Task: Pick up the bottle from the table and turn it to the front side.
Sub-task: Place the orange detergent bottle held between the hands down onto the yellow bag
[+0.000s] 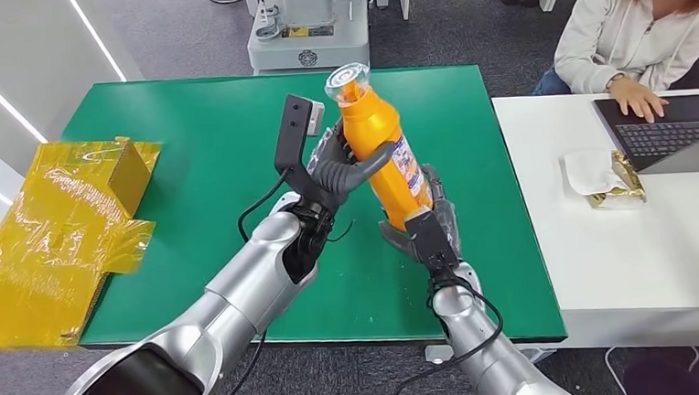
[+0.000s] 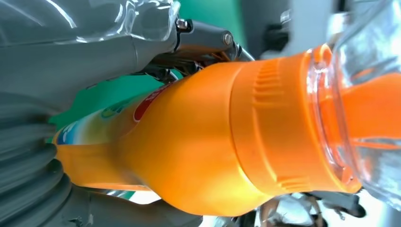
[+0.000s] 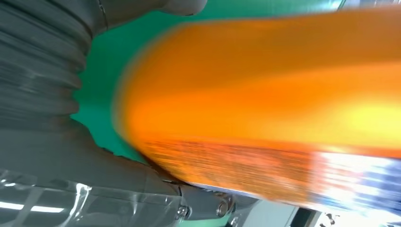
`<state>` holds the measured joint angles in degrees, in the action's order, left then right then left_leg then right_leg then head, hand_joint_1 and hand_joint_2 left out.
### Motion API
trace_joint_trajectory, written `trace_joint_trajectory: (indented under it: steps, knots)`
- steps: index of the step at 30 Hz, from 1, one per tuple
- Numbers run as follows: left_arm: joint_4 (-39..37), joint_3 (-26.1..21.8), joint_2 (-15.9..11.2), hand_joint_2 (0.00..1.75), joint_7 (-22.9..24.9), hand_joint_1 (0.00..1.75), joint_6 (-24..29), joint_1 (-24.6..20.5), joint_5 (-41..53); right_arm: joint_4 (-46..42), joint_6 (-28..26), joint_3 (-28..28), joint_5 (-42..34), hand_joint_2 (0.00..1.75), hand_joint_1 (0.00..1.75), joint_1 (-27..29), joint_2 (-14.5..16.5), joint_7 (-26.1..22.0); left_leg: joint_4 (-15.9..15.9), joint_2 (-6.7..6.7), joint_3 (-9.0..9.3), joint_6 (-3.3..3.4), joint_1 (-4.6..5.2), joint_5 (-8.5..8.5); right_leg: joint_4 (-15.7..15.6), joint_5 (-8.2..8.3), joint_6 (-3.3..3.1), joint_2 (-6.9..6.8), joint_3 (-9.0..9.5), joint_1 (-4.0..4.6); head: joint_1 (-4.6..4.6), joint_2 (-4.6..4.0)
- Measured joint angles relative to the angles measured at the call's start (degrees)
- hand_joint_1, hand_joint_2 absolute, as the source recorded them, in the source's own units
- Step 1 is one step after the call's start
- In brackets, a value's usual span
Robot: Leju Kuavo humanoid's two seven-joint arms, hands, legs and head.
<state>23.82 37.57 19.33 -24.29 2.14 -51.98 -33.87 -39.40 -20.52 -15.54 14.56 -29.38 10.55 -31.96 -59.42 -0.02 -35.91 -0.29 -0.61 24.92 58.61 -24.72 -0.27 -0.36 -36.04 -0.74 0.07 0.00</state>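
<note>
An orange bottle point(image 1: 377, 132) with a clear cap point(image 1: 348, 77) and a printed label point(image 1: 408, 171) stands nearly upright in the air above the green table point(image 1: 187, 152). My left hand point(image 1: 335, 166) grips its upper body, the thumb wrapped across the front. My right hand point(image 1: 431, 218) holds the bottle's lower end from behind and below. In the left wrist view the bottle's neck and shoulder point(image 2: 198, 156) lie against my left hand point(image 2: 71, 52). In the right wrist view the bottle's blurred orange side point(image 3: 265, 109) lies close against my right hand point(image 3: 47, 94).
Crumpled yellow plastic wrapping point(image 1: 55, 234) hangs over the table's left edge. A white table point(image 1: 607, 264) adjoins on the right, with a laptop point(image 1: 672, 132), a gold packet on tissue point(image 1: 615, 181) and a seated person point(image 1: 629, 25). A grey machine base point(image 1: 308, 26) stands beyond.
</note>
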Motion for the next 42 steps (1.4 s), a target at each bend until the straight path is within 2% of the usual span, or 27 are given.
trace_joint_trajectory:
  steps: [6, 13, 42]
  knots:
    - [3.4, -1.3, -3.8, 1.75, -4.4, 1.75, 3.5, -0.2, 13.2, -12.5, 2.7, 0.8, -0.5, 1.75, 0.0, 7.8, -0.6, 2.5, 0.0, 0.0, 0.01, 0.0, -0.02, 0.0, 0.0, -0.02, -0.03, 0.0, -0.02, 0.01, -0.01, 0.0]
    - [5.0, -3.9, -5.7, 1.75, -4.7, 1.75, 3.7, 0.3, 16.1, -21.4, 3.4, 0.9, -0.5, 1.75, 0.0, 11.9, -1.0, 3.6, 0.0, 0.0, 0.0, -0.01, -0.01, -0.01, 0.0, -0.02, -0.03, 0.0, -0.02, 0.02, 0.01, 0.0]
    - [5.9, -5.0, -6.0, 1.75, -4.7, 1.75, 3.7, 0.7, 16.4, -24.8, 3.4, 0.9, -0.5, 1.75, 0.0, 13.2, -1.2, 3.7, 0.0, 0.0, -0.01, -0.01, 0.0, 0.0, 0.0, -0.01, -0.02, -0.01, -0.02, 0.01, 0.0, 0.0]
